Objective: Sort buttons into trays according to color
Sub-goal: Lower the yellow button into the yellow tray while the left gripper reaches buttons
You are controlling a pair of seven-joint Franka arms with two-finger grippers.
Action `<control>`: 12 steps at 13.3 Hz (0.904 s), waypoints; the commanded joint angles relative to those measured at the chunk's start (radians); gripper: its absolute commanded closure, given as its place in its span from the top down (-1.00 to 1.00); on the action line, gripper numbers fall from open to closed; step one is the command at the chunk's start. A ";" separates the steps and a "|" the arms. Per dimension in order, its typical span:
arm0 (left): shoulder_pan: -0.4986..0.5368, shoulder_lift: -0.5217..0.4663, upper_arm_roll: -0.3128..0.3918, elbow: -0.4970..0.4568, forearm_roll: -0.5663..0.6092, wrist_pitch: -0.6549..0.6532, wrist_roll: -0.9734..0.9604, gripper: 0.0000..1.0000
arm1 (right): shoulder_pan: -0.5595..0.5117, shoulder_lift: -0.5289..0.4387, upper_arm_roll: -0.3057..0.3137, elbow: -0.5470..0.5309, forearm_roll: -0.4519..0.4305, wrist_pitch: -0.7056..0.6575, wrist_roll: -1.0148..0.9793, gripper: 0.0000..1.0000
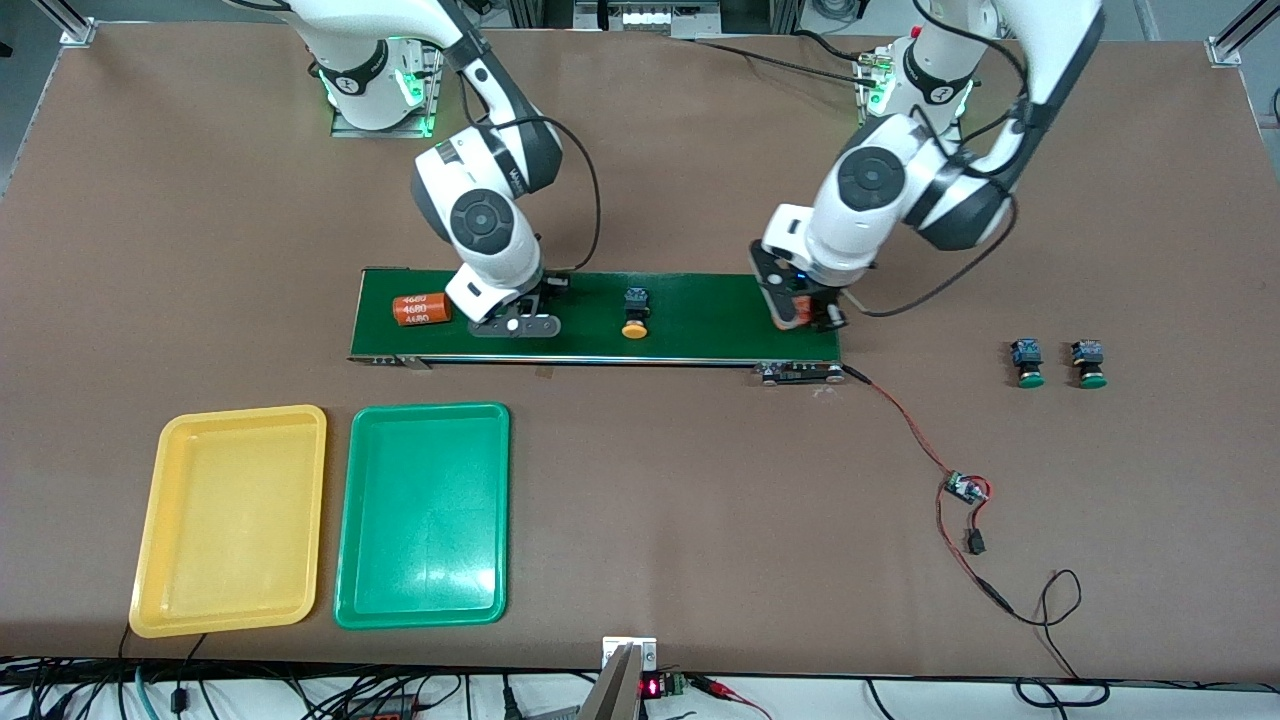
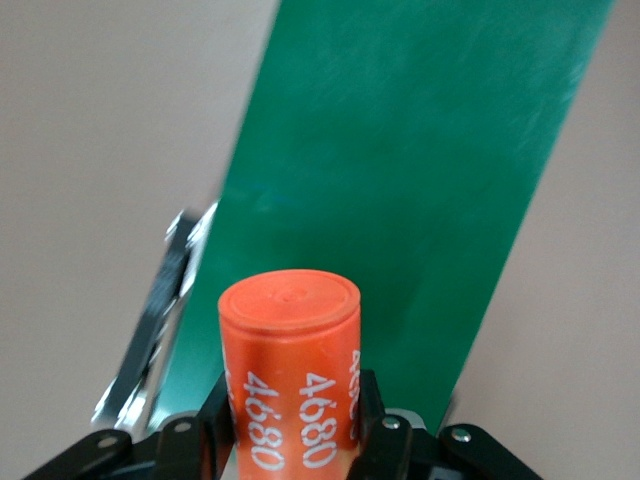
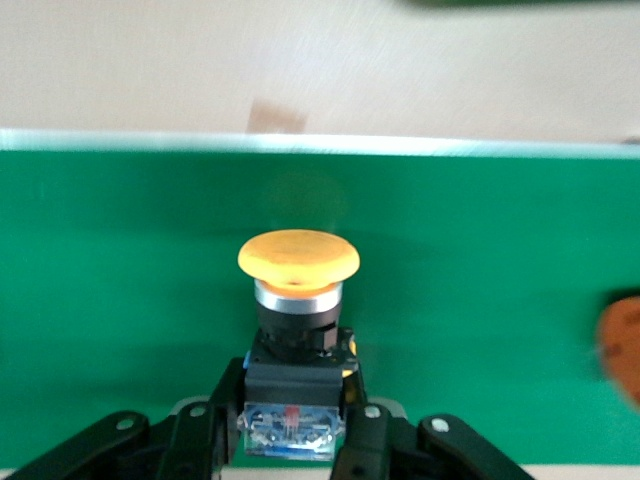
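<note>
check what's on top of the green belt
An orange cylinder lies at the right arm's end and a loose yellow button mid-belt. The right gripper grips a second yellow button, the left gripper a second cylinder; whether those touch the belt is covered.

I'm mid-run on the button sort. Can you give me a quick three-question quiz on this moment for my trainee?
1. True or false: both green buttons already lie in the green tray.
2. What does the left gripper hold in its jaws?
A) an orange cylinder marked 4680
B) a green button
C) nothing
3. Fill in: the right gripper, over the conveyor belt, is shut on a held button with a ___ cap.

Key:
1. False. They sit on the bare table, toward the left arm's end.
2. A.
3. Yellow-orange.
</note>
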 commanded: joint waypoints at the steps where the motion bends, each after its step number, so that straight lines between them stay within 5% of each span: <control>1: -0.012 0.065 0.004 0.025 -0.011 0.050 0.040 -0.69 | -0.005 -0.037 -0.104 0.050 -0.013 -0.016 -0.002 -1.00; 2: -0.019 0.099 0.004 0.023 -0.011 0.099 0.031 -0.63 | -0.008 -0.027 -0.157 0.088 -0.028 -0.016 -0.017 -1.00; 3: -0.030 0.114 0.005 0.020 -0.010 0.119 0.035 0.86 | -0.044 -0.014 -0.202 0.114 -0.083 -0.016 -0.102 -1.00; 4: -0.030 0.102 0.005 0.020 -0.008 0.113 0.041 1.00 | -0.091 -0.011 -0.202 0.116 -0.111 -0.009 -0.173 -1.00; 7: -0.021 0.041 0.004 0.023 -0.010 0.087 0.037 1.00 | -0.274 0.042 -0.202 0.178 -0.125 0.007 -0.477 -1.00; 12: 0.014 -0.100 0.045 0.104 -0.028 -0.242 -0.023 1.00 | -0.405 0.176 -0.202 0.297 -0.121 0.007 -0.701 -1.00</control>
